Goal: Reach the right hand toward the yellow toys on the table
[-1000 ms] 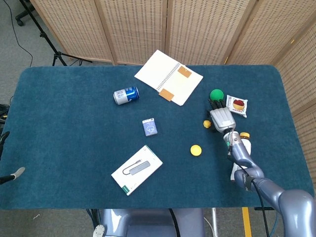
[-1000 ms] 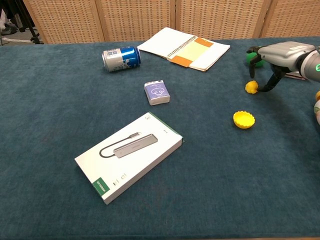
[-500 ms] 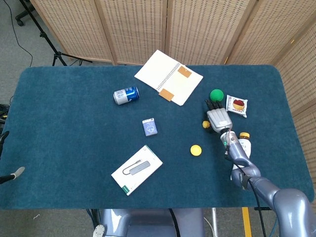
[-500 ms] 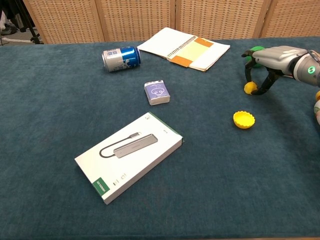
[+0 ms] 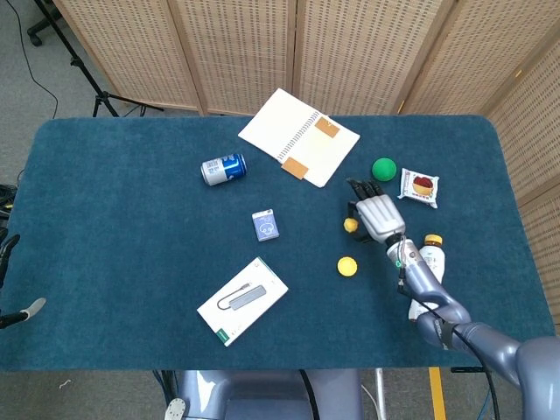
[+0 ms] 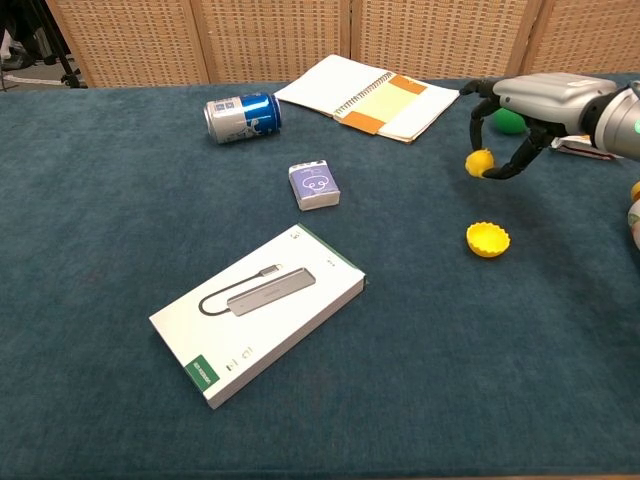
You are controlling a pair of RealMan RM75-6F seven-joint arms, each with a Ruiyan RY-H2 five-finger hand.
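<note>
Two yellow toys are on the right of the blue table. The small yellow ball [image 5: 351,225] [image 6: 479,162] sits between the fingers of my right hand [image 5: 376,214] [image 6: 530,100], which pinches it just above the cloth. The round yellow cap-shaped toy [image 5: 347,266] [image 6: 488,239] lies loose on the table, a little nearer to me than the hand and apart from it. Of my left hand [image 5: 24,308], only dark finger parts and a light grey fingertip show at the far left edge in the head view, off the table.
A green ball [image 5: 383,168] and a snack packet [image 5: 419,186] lie just beyond the right hand. A small bottle [image 5: 431,254] stands beside its forearm. Further left are a notebook [image 5: 299,136], a can [image 5: 223,168], a small card box [image 5: 265,225] and a white box [image 5: 242,300].
My right hand closed its fingers around the small yellow ball and carried it left and slightly up. The yellow cap-shaped toy has not moved.
</note>
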